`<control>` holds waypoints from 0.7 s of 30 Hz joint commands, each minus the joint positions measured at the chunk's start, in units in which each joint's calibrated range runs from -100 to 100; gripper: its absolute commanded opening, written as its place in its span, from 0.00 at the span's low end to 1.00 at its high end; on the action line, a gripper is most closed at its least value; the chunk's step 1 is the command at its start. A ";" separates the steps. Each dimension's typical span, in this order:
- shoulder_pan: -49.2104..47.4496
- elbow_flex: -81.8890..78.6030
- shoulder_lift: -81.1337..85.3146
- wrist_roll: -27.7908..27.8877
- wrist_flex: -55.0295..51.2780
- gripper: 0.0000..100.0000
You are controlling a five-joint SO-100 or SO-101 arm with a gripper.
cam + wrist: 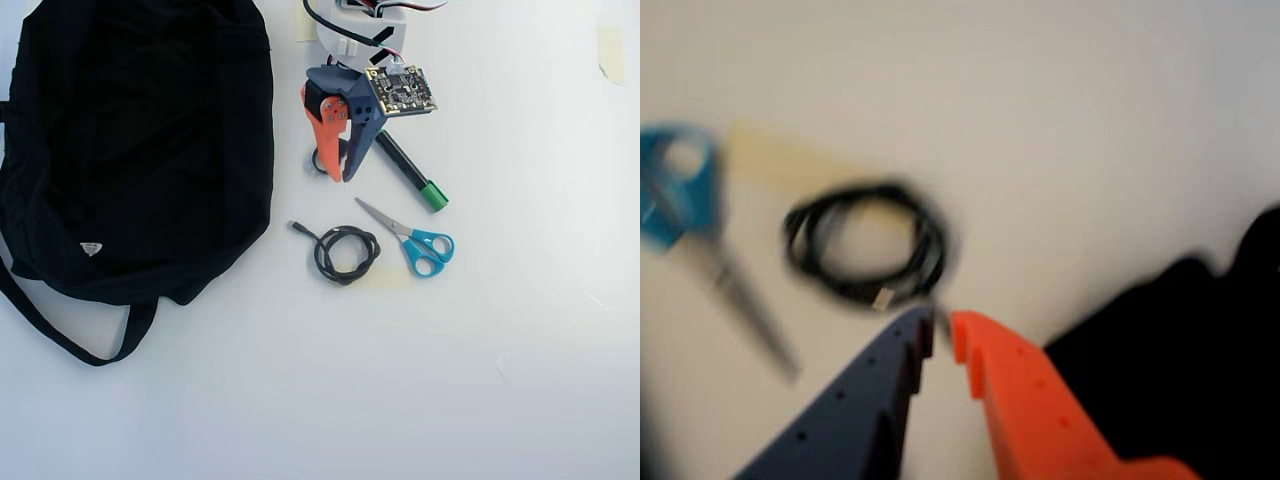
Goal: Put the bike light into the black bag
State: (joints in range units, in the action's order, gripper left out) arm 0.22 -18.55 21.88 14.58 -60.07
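The task looks barely begun: the light, of which only a round black ring shows, lies on the worktop under the claw near the top edge, outside the bag. The bag is a big soft black heap at the top left corner. In the wrist view the claw's jaws stand nearly closed and hold nothing.

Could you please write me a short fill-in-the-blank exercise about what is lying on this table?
1. The scissors have ____ handles.
2. In the overhead view, the coiled cable lies between the scissors and the black ____.
3. The marker has a ____ cap.
4. One finger of the gripper is dark blue, the other ____.

Missing words: blue; bag; green; orange.
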 commanded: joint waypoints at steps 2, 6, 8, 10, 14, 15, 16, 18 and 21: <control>-0.44 10.02 1.03 -1.36 -20.03 0.02; -0.44 10.56 1.11 -1.42 -31.66 0.02; -0.59 10.47 1.03 -1.42 -34.33 0.02; -0.44 9.93 1.03 -1.10 -35.19 0.02; -0.07 9.57 0.95 -0.74 -36.40 0.02; -0.22 9.57 0.95 -0.63 -36.66 0.02; -0.52 9.57 0.95 -0.05 -36.49 0.02; -0.59 9.57 1.03 2.67 -36.06 0.02; 0.00 9.12 1.03 8.44 -36.06 0.02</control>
State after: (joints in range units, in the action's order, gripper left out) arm 0.22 -10.38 21.88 17.61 -95.79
